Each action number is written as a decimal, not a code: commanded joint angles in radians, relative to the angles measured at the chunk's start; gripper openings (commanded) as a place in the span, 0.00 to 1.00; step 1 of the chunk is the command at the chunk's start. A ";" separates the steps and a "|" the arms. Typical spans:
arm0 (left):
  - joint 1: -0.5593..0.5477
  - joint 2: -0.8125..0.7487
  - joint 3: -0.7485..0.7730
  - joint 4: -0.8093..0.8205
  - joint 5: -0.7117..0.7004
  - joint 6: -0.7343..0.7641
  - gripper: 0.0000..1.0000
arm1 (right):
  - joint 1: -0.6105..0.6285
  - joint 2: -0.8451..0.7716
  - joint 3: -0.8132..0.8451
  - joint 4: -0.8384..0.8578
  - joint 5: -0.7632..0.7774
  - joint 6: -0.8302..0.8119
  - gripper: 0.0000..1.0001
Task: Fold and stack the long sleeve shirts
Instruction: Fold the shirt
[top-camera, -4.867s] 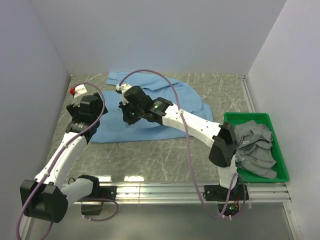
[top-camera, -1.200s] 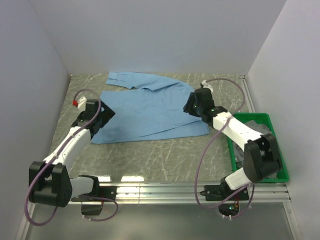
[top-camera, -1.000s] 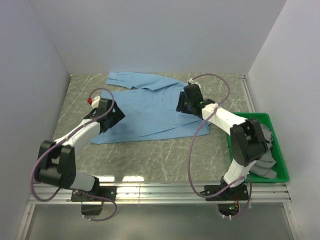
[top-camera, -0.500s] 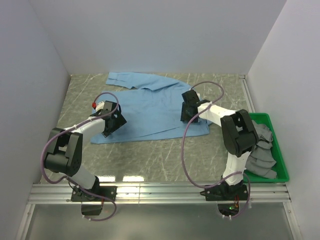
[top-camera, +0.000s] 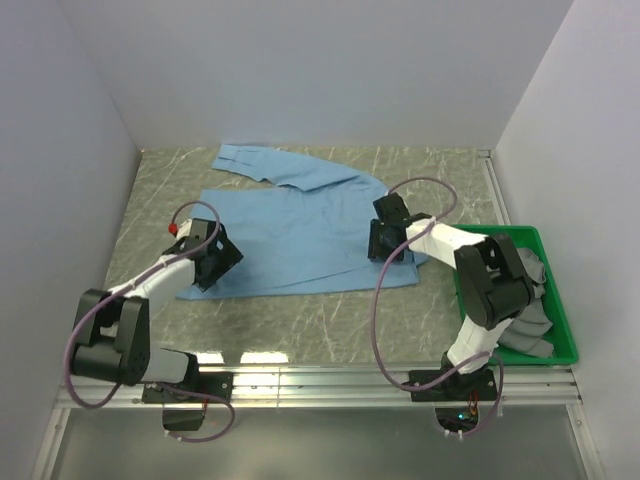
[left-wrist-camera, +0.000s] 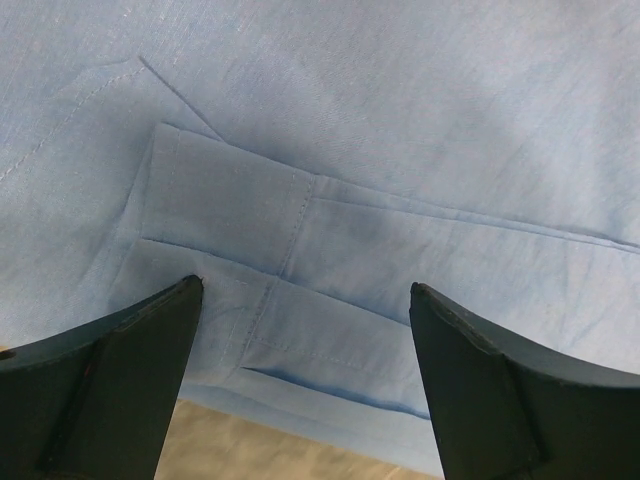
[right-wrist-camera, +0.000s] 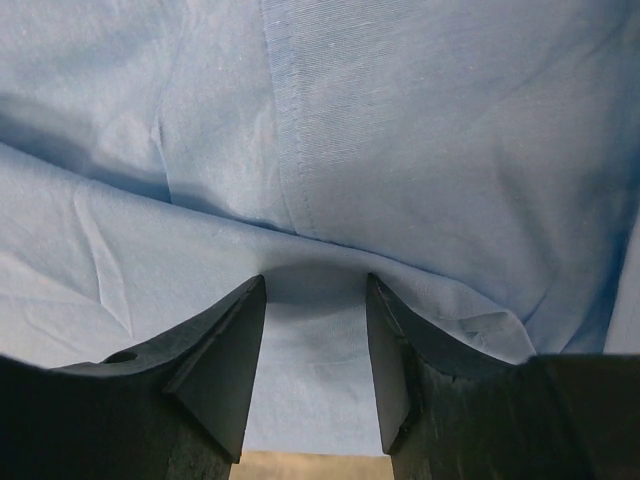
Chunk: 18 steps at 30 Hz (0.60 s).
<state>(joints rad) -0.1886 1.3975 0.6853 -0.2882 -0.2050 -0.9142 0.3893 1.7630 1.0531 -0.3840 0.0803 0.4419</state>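
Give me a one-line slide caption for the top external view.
Left gripper and right gripper at opposite near corners of the spread light blue shirt; grey clothes in the green tray.

Through my feed, the left arm (top-camera: 150, 278) and right arm (top-camera: 440, 237) had white shells with black joint housings. A mauve cable (top-camera: 192, 206) looped just behind the left claw (left-wrist-camera: 305, 290), beside a small red tab (top-camera: 172, 228). A longer mauve cable (top-camera: 375, 310) trailed from behind the right claw (right-wrist-camera: 314, 282) down to the black base (top-camera: 450, 385), where a red-orange light (top-camera: 458, 415) glowed. Each claw's fingers (left-wrist-camera: 120, 350) were matte black wedges, thick at the root, narrowing to blunt tips.
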 joint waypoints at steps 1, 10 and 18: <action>0.015 -0.073 -0.066 -0.186 0.044 -0.015 0.92 | 0.026 -0.055 -0.099 -0.113 -0.053 -0.026 0.53; 0.015 -0.339 -0.046 -0.229 0.142 -0.005 0.92 | 0.043 -0.281 -0.127 -0.073 -0.189 -0.016 0.53; -0.080 -0.270 0.095 -0.009 0.364 -0.035 0.92 | 0.046 -0.329 -0.136 0.287 -0.514 0.134 0.50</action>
<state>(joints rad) -0.2184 1.0782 0.7246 -0.4557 0.0093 -0.9279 0.4297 1.4231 0.9066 -0.3206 -0.2577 0.4885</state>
